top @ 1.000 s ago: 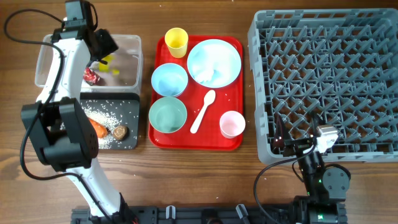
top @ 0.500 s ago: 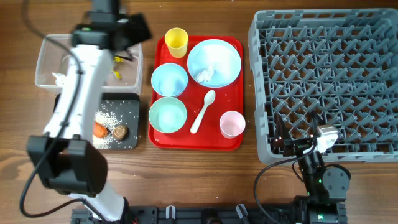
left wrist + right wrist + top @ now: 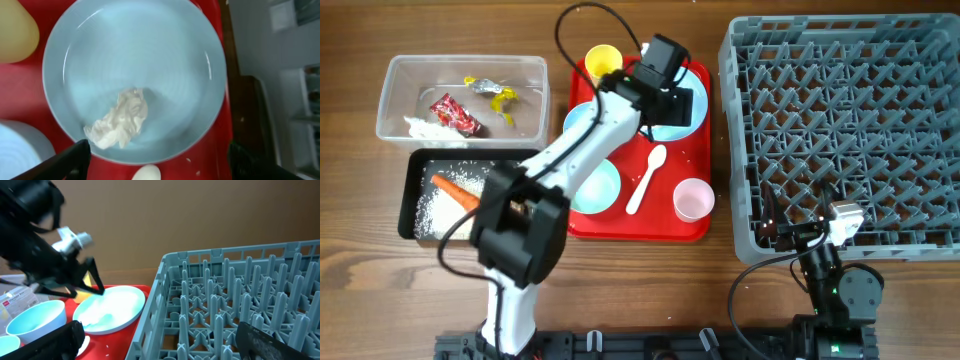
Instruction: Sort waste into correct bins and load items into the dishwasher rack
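My left gripper [image 3: 672,103] hovers open over the light blue plate [image 3: 150,45] on the red tray. A crumpled white tissue [image 3: 120,121] lies on that plate, between and just ahead of my fingers [image 3: 70,161]. Around the plate stand the yellow cup [image 3: 603,62], mint bowl [image 3: 607,188], white spoon [image 3: 645,180] and pink cup [image 3: 693,198]. The light blue bowl [image 3: 574,122] is partly under my arm. The clear tub [image 3: 395,95] holds the red wrapper [image 3: 453,113] and silver-yellow wrapper [image 3: 490,88]. The carrot [image 3: 455,190] and rice [image 3: 438,210] lie in the black tray [image 3: 410,195]. My right gripper [image 3: 167,342] stands open at the near edge of the dishwasher rack [image 3: 845,130].
The red tray [image 3: 665,225] sits between the two bins and the rack. My left arm [image 3: 560,160] crosses the black tray's right part and the tray's left side. The rack's wall [image 3: 155,310] rises right beside the plate.
My left arm has swung from over the clear tub to the right, across the red tray, and now hangs over the plate. The right arm has not moved.
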### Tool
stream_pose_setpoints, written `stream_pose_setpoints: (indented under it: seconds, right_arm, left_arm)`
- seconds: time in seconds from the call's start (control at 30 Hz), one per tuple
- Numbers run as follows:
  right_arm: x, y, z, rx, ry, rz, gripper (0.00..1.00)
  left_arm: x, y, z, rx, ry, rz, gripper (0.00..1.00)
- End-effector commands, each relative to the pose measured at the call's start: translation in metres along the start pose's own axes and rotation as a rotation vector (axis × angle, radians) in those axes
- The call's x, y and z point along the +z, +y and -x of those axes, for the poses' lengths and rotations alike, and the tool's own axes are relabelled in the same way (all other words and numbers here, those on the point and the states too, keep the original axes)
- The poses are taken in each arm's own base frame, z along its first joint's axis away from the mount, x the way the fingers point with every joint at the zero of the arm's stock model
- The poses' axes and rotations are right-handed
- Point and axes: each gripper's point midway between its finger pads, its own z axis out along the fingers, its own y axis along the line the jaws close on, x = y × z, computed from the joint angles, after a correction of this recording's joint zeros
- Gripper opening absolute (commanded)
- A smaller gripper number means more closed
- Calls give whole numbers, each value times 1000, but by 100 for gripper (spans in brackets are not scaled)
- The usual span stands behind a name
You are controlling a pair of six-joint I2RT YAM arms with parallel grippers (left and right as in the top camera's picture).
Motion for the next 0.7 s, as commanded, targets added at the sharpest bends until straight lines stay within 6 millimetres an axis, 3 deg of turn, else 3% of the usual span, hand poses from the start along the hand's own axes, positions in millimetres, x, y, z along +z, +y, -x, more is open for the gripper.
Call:
stream_pose_setpoints:
  seconds: [0.0, 0.3, 0.37, 0.47, 0.5, 0.53, 0.57, 0.67]
  right_arm:
    - [0, 3, 0, -13, -1, 14, 100]
    - [0, 3, 0, -13, -1, 14, 100]
    - [0, 3, 0, -14, -1, 14, 100]
    - [0, 3, 0, -13, -1, 14, 100]
    - [0, 3, 0, -14, -1, 14, 99]
    - [0, 3, 0, -13, -1, 14, 100]
    - [0, 3, 0, -14, -1, 14, 100]
    - [0, 3, 0, -13, -1, 14, 100]
  left_arm:
    - [19, 17, 0, -10, -6, 70, 85]
    - [59, 25, -17, -10, 40, 92, 82]
    - [67, 27, -23, -8, 57, 99, 74]
    - [75, 30, -29, -7, 75, 108, 69]
    - [75, 30, -29, -7, 75, 108, 61]
    - [75, 29, -28, -7, 71, 106, 39]
    - [73, 28, -24, -7, 58, 100, 29]
    - [57, 25, -6, -11, -3, 95, 22]
